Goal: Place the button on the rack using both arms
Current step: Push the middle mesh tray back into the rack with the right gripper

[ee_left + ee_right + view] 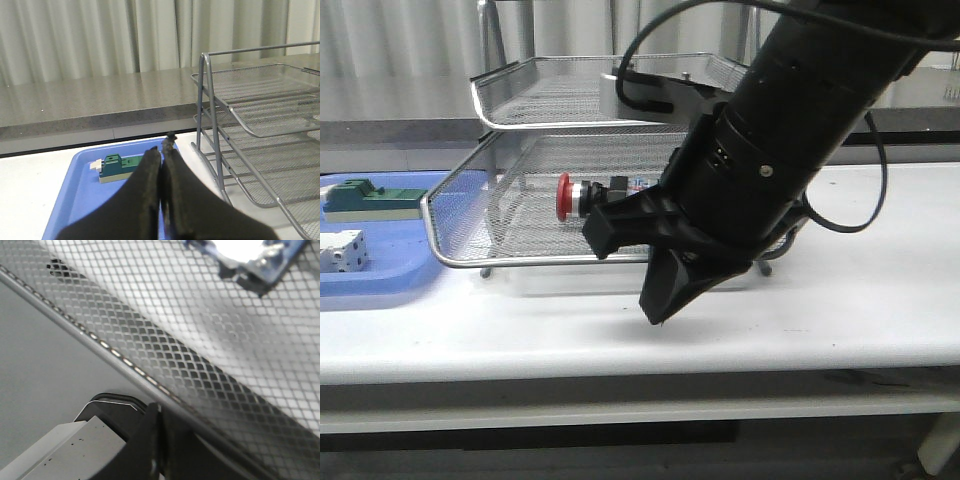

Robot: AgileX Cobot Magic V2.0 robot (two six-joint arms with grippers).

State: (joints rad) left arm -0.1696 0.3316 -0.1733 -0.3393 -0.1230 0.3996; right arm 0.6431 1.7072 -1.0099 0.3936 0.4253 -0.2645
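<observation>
The button (576,195) lies on its side on the mesh of the rack (520,262), on the tier under the top one, red head to the left. My right gripper (658,316) is shut and empty; it hangs in front of the rack's front rim, below and right of the button. In the right wrist view the shut gripper (159,412) sits just outside the rack's rim (125,362), and the button's blue rear block (272,265) shows through the mesh under glare. My left gripper (164,146) is shut and empty, above the blue tray, left of the rack (250,135).
A flat blue tray (380,280) at the left holds a green block (365,195) and a white block (342,250); tray (85,190) and green block (117,167) also show in the left wrist view. The right arm hides the rack's right part.
</observation>
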